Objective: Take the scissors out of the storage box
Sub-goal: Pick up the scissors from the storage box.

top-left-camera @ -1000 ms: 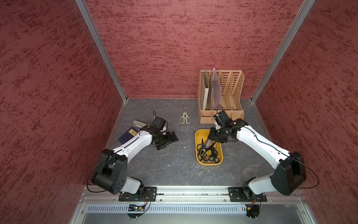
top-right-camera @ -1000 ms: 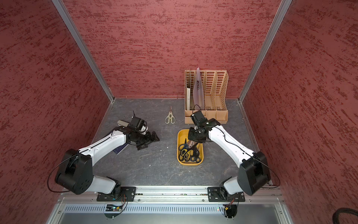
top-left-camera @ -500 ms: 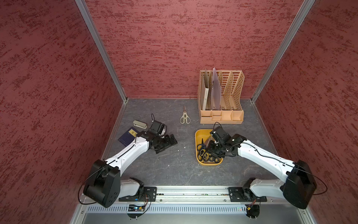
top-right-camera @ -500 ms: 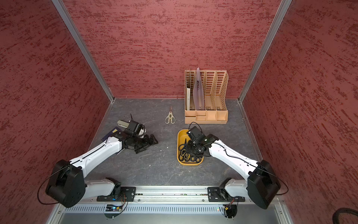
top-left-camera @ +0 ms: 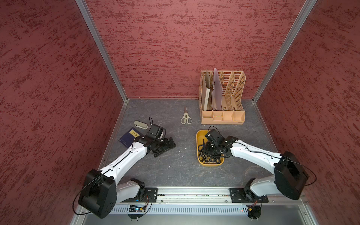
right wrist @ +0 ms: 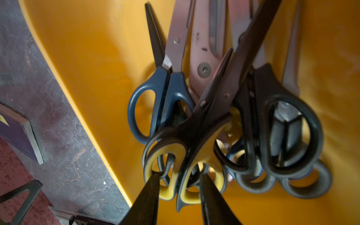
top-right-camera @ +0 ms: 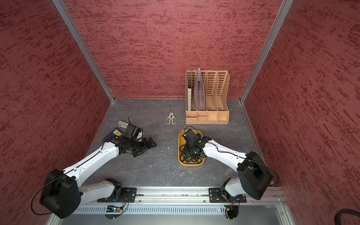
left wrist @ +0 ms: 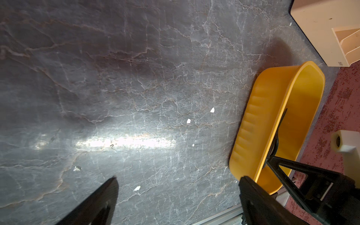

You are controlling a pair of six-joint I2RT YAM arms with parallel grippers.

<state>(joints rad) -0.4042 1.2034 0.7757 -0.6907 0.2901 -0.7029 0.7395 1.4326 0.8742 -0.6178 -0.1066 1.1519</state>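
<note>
Scissors [right wrist: 202, 68] heaped in yellow box [right wrist: 93, 58] right of centre, 1 cream pair [top-left-camera: 186, 117] lying outside on table [top-left-camera: 175, 171] at its far side; right gripper [right wrist: 179, 176] part-closed astride yellow-black pair's [right wrist: 204, 120] handles, firm grip not discernible; left gripper [left wrist: 178, 180] spread wide, empty, over table left of box.

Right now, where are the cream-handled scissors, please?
In both top views the cream-handled scissors lie on the table left of the file organizer, behind the storage box.
</note>
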